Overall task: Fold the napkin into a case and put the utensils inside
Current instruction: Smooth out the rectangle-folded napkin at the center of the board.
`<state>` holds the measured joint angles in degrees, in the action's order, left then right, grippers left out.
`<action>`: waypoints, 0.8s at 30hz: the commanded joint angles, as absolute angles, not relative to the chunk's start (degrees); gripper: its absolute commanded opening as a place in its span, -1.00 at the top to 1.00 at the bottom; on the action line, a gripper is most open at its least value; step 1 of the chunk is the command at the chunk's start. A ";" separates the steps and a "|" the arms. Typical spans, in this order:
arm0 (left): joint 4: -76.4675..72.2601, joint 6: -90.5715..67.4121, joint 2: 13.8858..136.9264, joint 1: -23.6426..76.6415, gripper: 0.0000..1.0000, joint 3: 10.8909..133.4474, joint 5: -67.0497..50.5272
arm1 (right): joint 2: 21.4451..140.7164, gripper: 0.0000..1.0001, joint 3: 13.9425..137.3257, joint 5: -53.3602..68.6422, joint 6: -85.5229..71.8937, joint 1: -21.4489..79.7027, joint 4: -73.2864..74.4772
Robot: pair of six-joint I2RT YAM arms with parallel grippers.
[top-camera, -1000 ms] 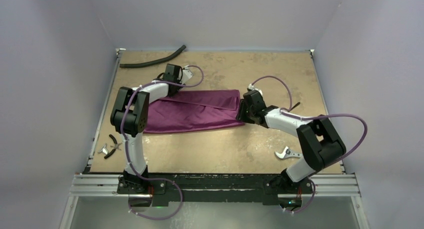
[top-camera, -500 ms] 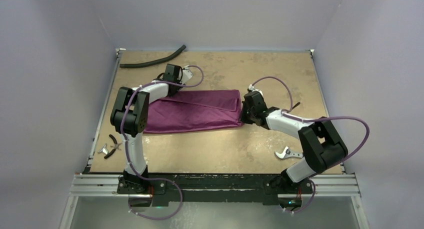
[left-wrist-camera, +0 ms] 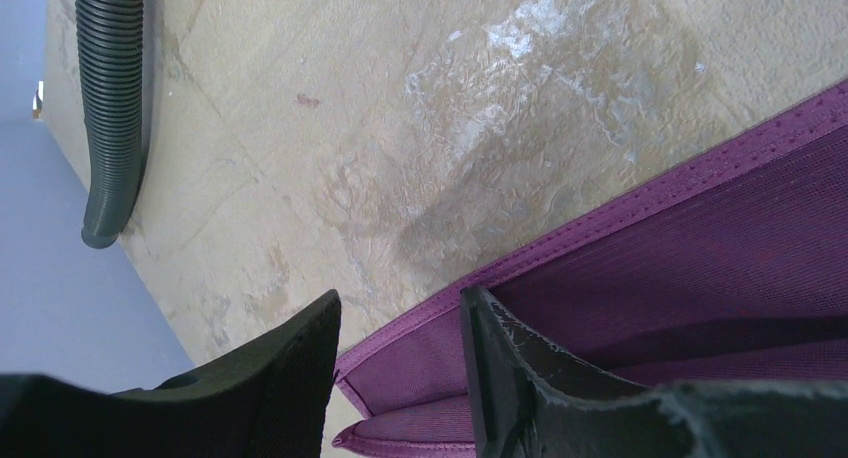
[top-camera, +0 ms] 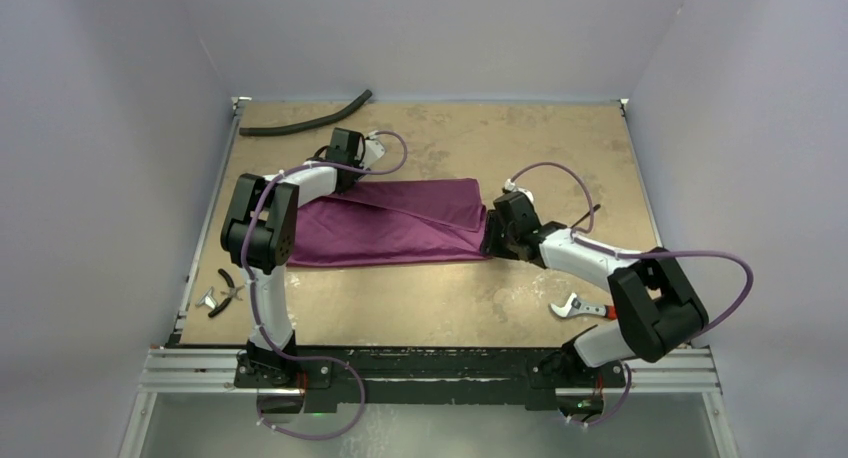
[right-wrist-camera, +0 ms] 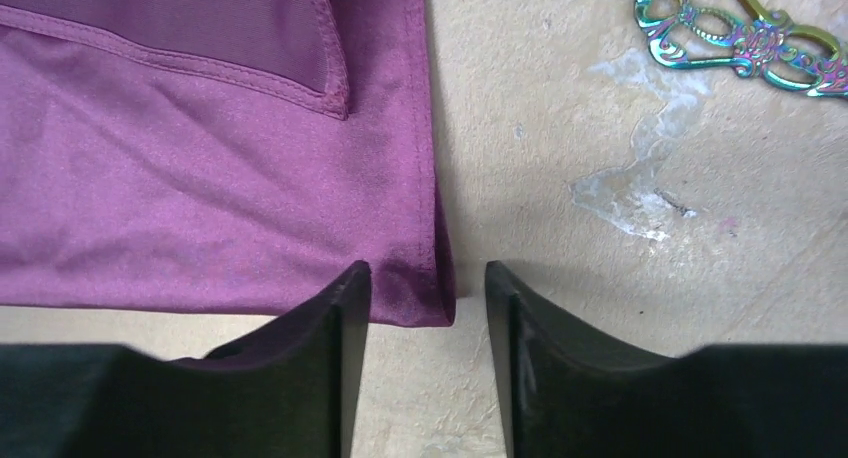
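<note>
The plum-purple napkin (top-camera: pixel 400 223) lies on the table folded into a long band, with a loose flap across its top. My left gripper (top-camera: pixel 347 178) is at its far left corner. In the left wrist view this gripper (left-wrist-camera: pixel 398 323) is open and the hemmed corner (left-wrist-camera: pixel 420 378) lies between the fingers. My right gripper (top-camera: pixel 492 241) is at the napkin's near right corner. There the right gripper (right-wrist-camera: pixel 427 278) is open and straddles the corner (right-wrist-camera: pixel 425 293). A thin dark utensil (top-camera: pixel 590 212) lies right of the napkin, and its ornate iridescent end (right-wrist-camera: pixel 740 28) shows in the right wrist view.
A black ribbed hose (top-camera: pixel 305 123) lies along the far left edge and also shows in the left wrist view (left-wrist-camera: pixel 110 98). Dark pliers (top-camera: pixel 225 290) sit near the left rail. A red-handled wrench with silver jaws (top-camera: pixel 575 306) lies by the right arm. Walls close in three sides.
My right gripper has slid towards me along the napkin's right edge to its near corner. The left arm has stayed put.
</note>
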<state>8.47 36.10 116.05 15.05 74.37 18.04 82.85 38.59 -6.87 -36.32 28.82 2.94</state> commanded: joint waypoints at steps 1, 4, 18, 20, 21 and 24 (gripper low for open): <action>11.69 35.55 115.40 14.42 0.07 73.26 17.10 | 81.41 -0.10 44.79 -9.34 -34.90 28.68 8.08; 11.77 35.51 115.16 14.42 0.07 73.33 16.96 | 81.05 -0.22 49.27 -10.81 -33.05 28.60 8.84; 28.02 30.17 113.58 13.16 -0.20 85.26 8.15 | 95.23 -0.17 56.58 -5.97 -32.02 27.99 3.21; 29.78 29.99 113.20 12.50 -0.22 87.08 6.78 | 95.55 -0.17 56.28 -5.55 -32.04 27.64 2.60; 30.35 30.16 112.94 12.27 -0.22 87.51 6.38 | 95.76 -0.17 56.25 -5.28 -31.92 27.46 2.25; 31.21 30.84 111.81 11.68 -0.24 87.67 6.07 | 96.42 -0.15 56.32 -4.14 -31.95 27.10 0.67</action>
